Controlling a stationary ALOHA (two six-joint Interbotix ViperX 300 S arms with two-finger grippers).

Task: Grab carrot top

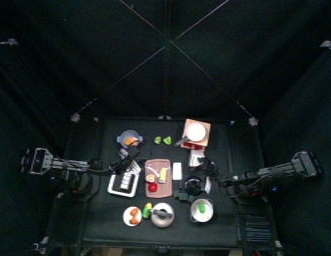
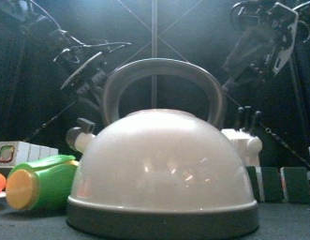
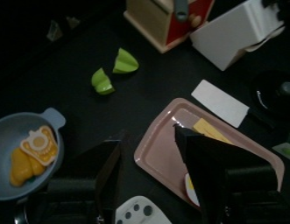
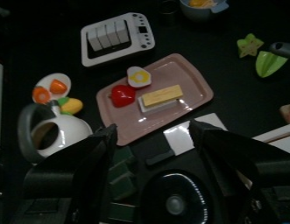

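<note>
Lying apart from right hand (image 4: 153,144): carrot (image 4: 50,90).

No writing, label, brand, number or sign can be read on anything in these views.

You see the small black table (image 1: 114,215) at centre, crowded with small items. The pink tray (image 1: 157,174) sits mid-table; a red-and-white box (image 1: 195,132) stands beyond it. Two green pieces (image 1: 164,139) lie just beside the box. The left arm (image 1: 68,170) enters from picture-left, the right arm (image 1: 268,177) from picture-right.
</note>
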